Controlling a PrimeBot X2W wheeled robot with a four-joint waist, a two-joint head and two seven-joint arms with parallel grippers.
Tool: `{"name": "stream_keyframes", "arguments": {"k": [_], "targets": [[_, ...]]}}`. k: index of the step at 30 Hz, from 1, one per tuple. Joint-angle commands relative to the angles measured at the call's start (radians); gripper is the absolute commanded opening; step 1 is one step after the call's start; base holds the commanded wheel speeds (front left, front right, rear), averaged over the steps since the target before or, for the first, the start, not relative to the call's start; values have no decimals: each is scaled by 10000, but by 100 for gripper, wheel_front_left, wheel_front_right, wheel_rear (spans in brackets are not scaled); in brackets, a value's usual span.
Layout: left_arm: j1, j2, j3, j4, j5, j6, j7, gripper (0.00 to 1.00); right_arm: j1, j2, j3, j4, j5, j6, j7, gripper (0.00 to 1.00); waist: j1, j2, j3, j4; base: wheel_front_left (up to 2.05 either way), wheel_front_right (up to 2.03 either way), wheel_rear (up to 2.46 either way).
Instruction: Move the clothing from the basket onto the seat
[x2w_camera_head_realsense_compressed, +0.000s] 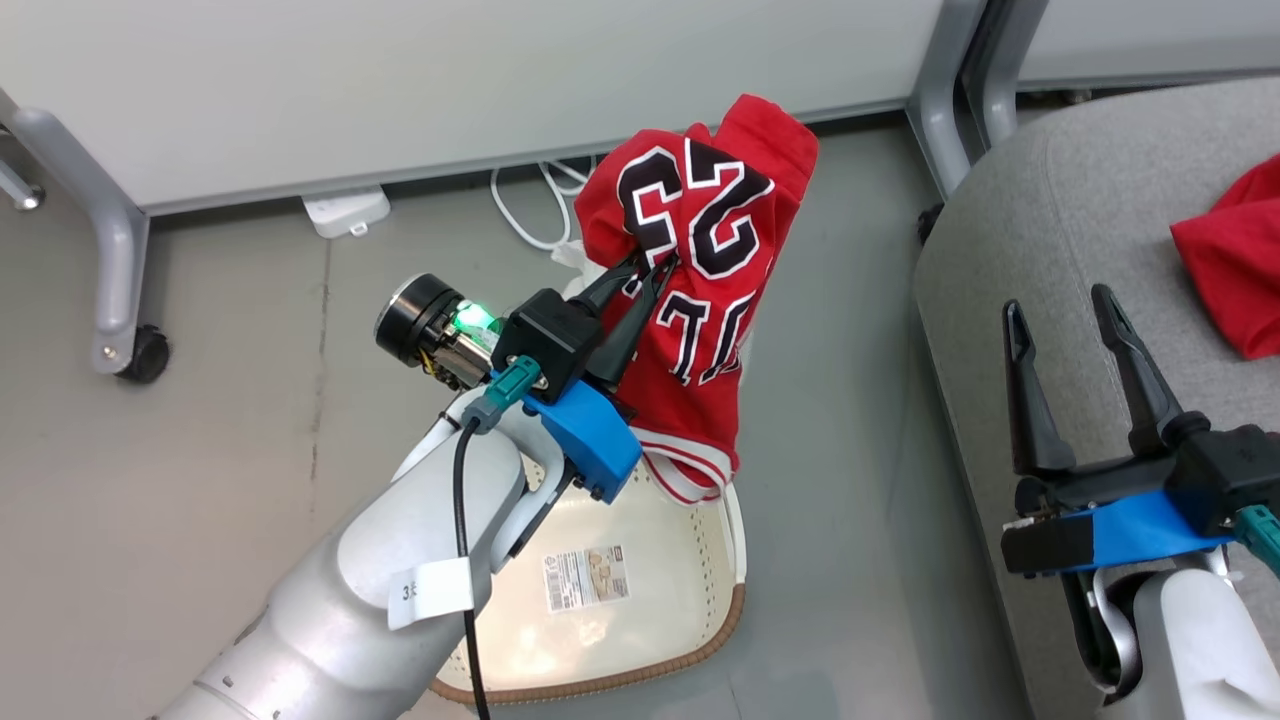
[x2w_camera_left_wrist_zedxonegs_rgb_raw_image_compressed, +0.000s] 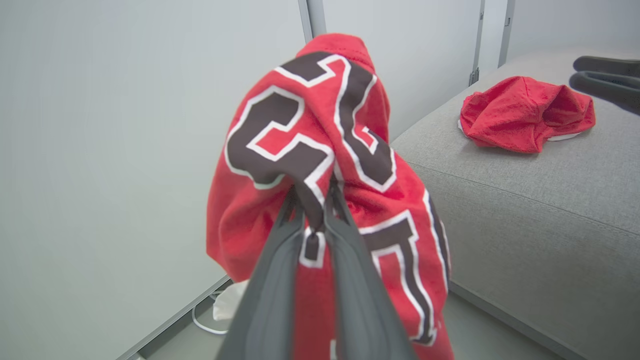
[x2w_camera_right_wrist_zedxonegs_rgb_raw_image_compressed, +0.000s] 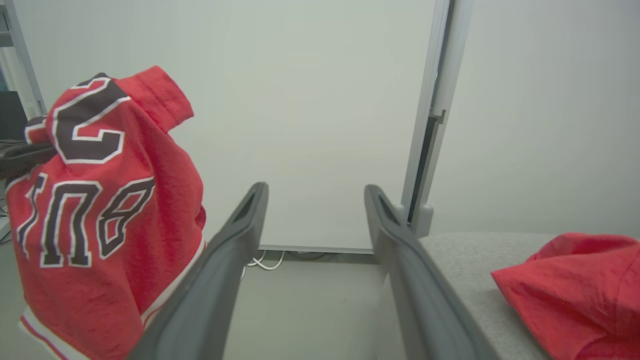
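Two red garments: the jersey (x2w_camera_head_realsense_compressed: 720, 200), pinched between the nearly closed fingers of the left gripper (x2w_camera_head_realsense_compressed: 655, 265), hangs over the far end of the basket (x2w_camera_head_realsense_compressed: 690, 560); the plain garment (x2w_camera_head_realsense_compressed: 1235, 270) lies on the seat (x2w_camera_head_realsense_compressed: 1080, 180), at right. The right gripper (x2w_camera_head_realsense_compressed: 1058, 300), jaws wide apart and empty, is over the seat's left edge.

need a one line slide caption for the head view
Left gripper holds the number 23 jersey above the basket; plain red garment lies on the seat.

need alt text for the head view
The left end effector, shut on a red number-23 jersey, holds it up over a cream perforated plastic basket. The open right end effector hovers over a light-grey fabric seat bearing a plain red garment.
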Motion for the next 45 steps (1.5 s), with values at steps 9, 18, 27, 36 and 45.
{"name": "stream_keyframes", "arguments": {"k": [9, 18, 27, 36, 45], "targets": [[-45, -278, 284, -37, 204, -219, -49, 0, 679, 93, 92, 204, 122, 1, -30, 100, 2, -1, -920, 290, 0, 0, 0], [87, -426, 290, 105, 265, -357, -50, 0, 1010, 160, 123, 290, 193, 1, -30, 100, 2, -1, -1353, 397, 0, 0, 0], [137, -490, 312, 131, 336, -434, -50, 0, 984, 165, 245, 306, 184, 1, -30, 100, 2, -1, -1412, 450, 0, 0, 0], [116, -517, 378, 129, 391, -439, -50, 0, 865, 14, 1049, 435, 214, 1, -30, 100, 2, -1, -1356, 468, 0, 0, 0], [-59, -566, 440, 98, 492, -507, -50, 0, 216, -383, 2847, 866, 362, 1, -30, 100, 2, -1, -1137, 562, 0, 0, 0]]}}
